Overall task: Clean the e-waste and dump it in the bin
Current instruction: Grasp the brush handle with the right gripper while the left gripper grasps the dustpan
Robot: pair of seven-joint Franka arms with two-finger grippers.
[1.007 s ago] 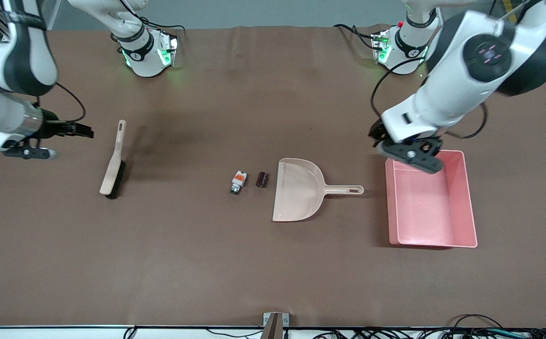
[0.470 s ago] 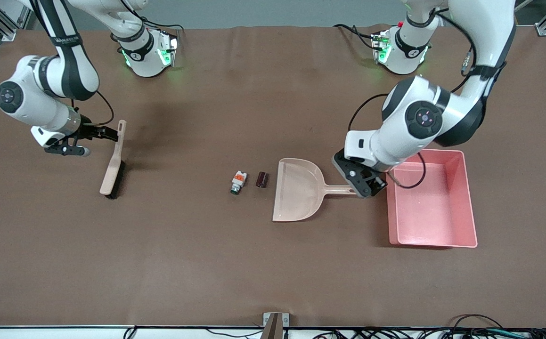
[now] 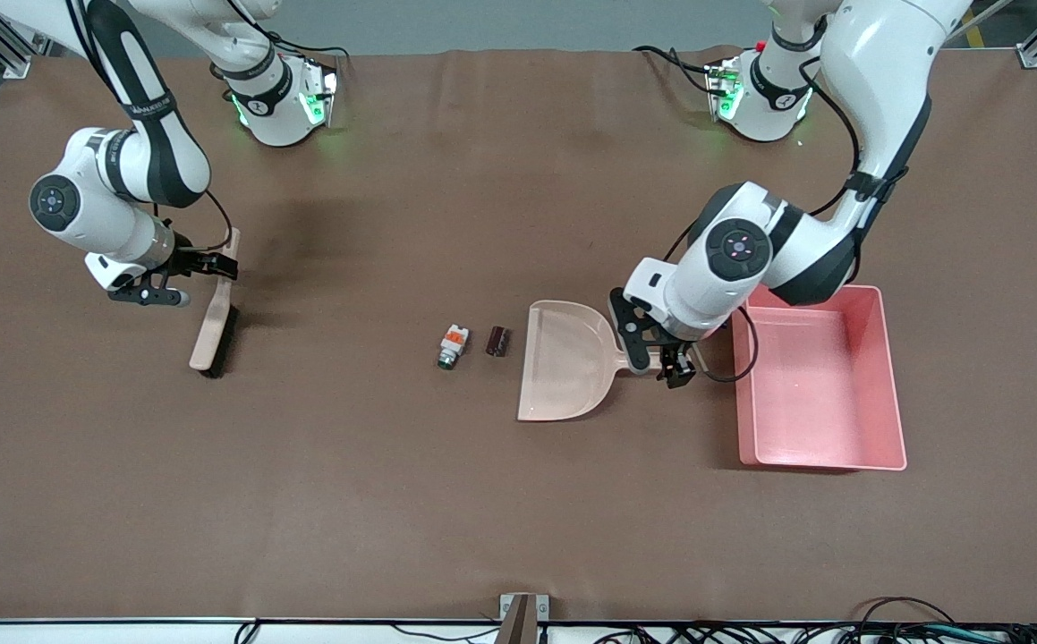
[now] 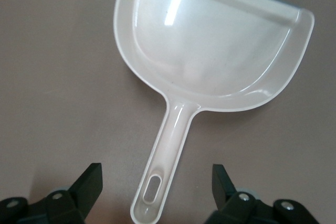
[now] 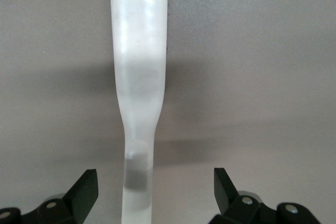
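The e-waste lies on the brown table: a white component with an orange band and a dark maroon cylinder beside it, just off the mouth of a beige dustpan. The pink bin stands toward the left arm's end. My left gripper is open, low over the dustpan's handle, with a finger on each side of it in the left wrist view. My right gripper is open and straddles the brush's handle, as the right wrist view shows.
The beige brush lies toward the right arm's end of the table, bristles nearer the front camera. The dustpan handle's end lies close to the bin's wall. A metal bracket sits at the table's front edge.
My left gripper came down from over the bin's corner to the dustpan handle. My right gripper moved in from the table's end to the brush handle. Both stayed open.
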